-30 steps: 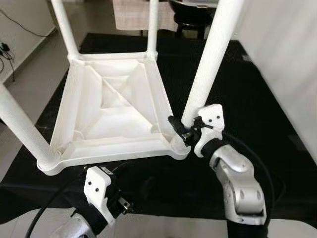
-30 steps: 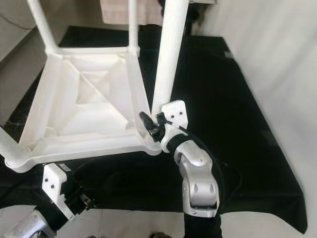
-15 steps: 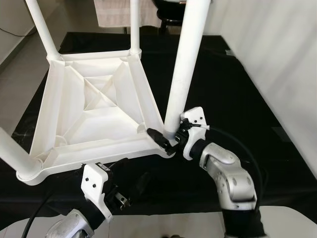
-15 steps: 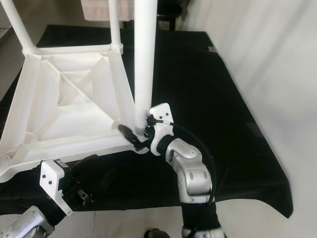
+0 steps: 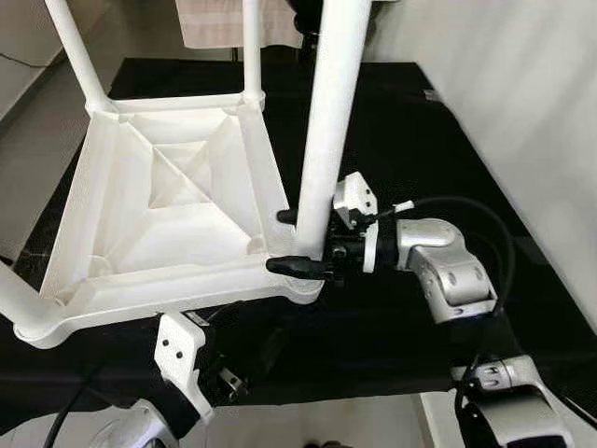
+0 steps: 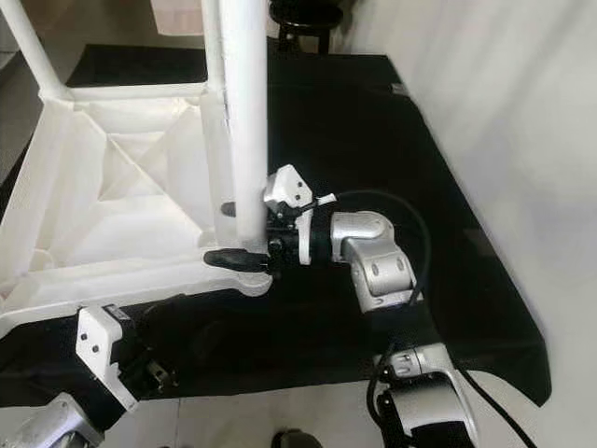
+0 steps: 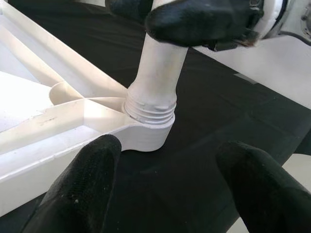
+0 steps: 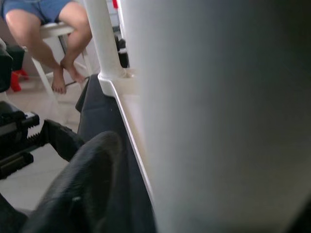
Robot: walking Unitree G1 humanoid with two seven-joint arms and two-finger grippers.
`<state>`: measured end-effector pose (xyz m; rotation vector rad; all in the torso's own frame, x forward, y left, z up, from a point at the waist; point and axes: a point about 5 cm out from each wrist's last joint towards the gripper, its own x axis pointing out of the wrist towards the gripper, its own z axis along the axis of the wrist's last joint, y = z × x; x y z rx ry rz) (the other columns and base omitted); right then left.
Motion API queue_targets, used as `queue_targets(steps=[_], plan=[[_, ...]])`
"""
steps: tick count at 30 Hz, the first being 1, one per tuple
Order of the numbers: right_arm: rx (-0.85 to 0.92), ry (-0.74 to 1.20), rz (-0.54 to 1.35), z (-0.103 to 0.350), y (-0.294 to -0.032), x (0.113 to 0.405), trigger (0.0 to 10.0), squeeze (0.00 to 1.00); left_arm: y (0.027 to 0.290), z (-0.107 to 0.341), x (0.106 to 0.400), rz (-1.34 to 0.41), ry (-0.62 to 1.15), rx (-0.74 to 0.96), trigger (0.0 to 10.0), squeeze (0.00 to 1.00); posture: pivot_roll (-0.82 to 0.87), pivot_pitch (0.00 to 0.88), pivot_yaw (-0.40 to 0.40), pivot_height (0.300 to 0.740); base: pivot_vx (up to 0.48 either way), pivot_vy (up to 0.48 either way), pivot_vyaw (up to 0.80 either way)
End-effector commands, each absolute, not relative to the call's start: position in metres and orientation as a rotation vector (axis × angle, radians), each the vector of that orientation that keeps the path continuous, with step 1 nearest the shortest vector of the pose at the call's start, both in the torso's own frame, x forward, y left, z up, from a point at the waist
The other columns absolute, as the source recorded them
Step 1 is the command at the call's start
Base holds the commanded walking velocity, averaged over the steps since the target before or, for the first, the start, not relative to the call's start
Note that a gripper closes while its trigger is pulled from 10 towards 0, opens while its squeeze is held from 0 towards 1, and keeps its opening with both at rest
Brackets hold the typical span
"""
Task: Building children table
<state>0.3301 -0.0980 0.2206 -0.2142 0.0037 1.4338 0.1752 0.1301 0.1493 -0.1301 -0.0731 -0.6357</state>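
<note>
Your right gripper (image 5: 303, 241) fingers stand open around the table leg (image 5: 328, 131) low, to twist it into the tabletop (image 5: 168, 201) socket; left gripper (image 7: 165, 189) fingers spread.

The right gripper (image 5: 303, 241) now swings round to clasp the table leg (image 5: 328, 131) side-on, and the leg stands straighter in its corner.

Black cloth (image 5: 438, 140) on a table (upturned white table (image 5: 177, 201) resting on it)
</note>
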Motion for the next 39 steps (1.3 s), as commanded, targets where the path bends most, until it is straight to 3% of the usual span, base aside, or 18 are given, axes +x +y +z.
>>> queue_targets(steps=[1,14,15,17,18,19,22,29,30,31,35,36,39], plan=[[-0.238,0.022,1.505,0.22,-0.095,0.331,0.0,0.0,0.129,0.149,0.171,-0.643,-0.059,-0.126,10.0,0.0,-0.11,0.194,-0.088,0.74,0.0,0.0,0.0],[-0.296,0.026,1.527,0.222,-0.117,0.338,0.0,0.0,0.128,0.149,0.17,-0.643,-0.057,-0.13,10.0,0.0,-0.13,0.196,-0.094,0.74,0.0,0.0,0.0],[-0.29,0.016,1.457,0.22,-0.123,0.332,0.0,0.0,0.128,0.149,0.17,-0.643,-0.057,-0.131,10.0,0.0,-0.14,0.19,-0.108,0.74,0.0,0.0,0.0],[-0.121,0.066,0.952,0.197,-0.121,0.328,0.0,0.0,0.129,0.149,0.171,-0.641,-0.06,-0.131,10.0,0.0,-0.14,0.186,-0.124,0.74,0.0,0.0,0.0],[-0.105,0.143,0.569,0.172,-0.129,0.319,0.0,0.0,0.131,0.149,0.172,-0.637,-0.063,-0.129,10.0,0.0,-0.16,0.183,-0.116,0.74,0.0,0.0,0.0],[-0.113,0.198,0.31,0.156,-0.138,0.309,0.0,0.0,0.132,0.148,0.172,-0.634,-0.064,-0.128,10.0,0.0,-0.16,0.183,-0.116,0.74,0.0,0.0,0.0],[-0.138,0.234,0.319,0.136,-0.126,0.285,0.0,0.0,0.133,0.148,0.175,-0.63,-0.066,-0.124,10.0,0.0,-0.17,0.166,-0.093,0.74,0.0,0.0,0.0],[-0.145,0.205,0.454,0.139,-0.117,0.296,0.0,0.0,0.132,0.145,0.179,-0.641,-0.062,-0.122,10.0,0.0,-0.16,0.139,-0.115,0.74,0.0,0.0,0.0],[-0.153,0.219,0.461,0.14,-0.114,0.294,2.3,0.0,0.132,0.145,0.18,-0.64,-0.065,-0.12,10.0,0.0,-0.16,0.134,-0.119,0.74,0.0,0.0,0.0],[-0.133,0.213,0.459,0.143,-0.111,0.294,10.0,0.0,0.132,0.144,0.18,-0.631,-0.069,-0.118,10.0,0.0,-0.16,0.126,-0.12,0.74,0.0,0.0,0.0],[-0.081,0.193,0.516,0.151,-0.102,0.292,10.0,0.0,0.132,0.144,0.181,-0.614,-0.076,-0.118,10.0,0.0,-0.16,0.12,-0.122,0.74,0.0,0.0,0.0],[-0.031,0.162,0.613,0.16,-0.094,0.294,10.0,1.0,0.132,0.144,0.181,-0.613,-0.076,-0.119,10.0,0.0,-0.16,0.117,-0.126,0.74,0.0,0.0,0.0],[0.019,0.131,0.728,0.169,-0.088,0.295,10.0,1.0,0.131,0.143,0.181,-0.616,-0.076,-0.121,10.0,0.0,-0.16,0.113,-0.125,0.74,0.0,0.0,0.0]])
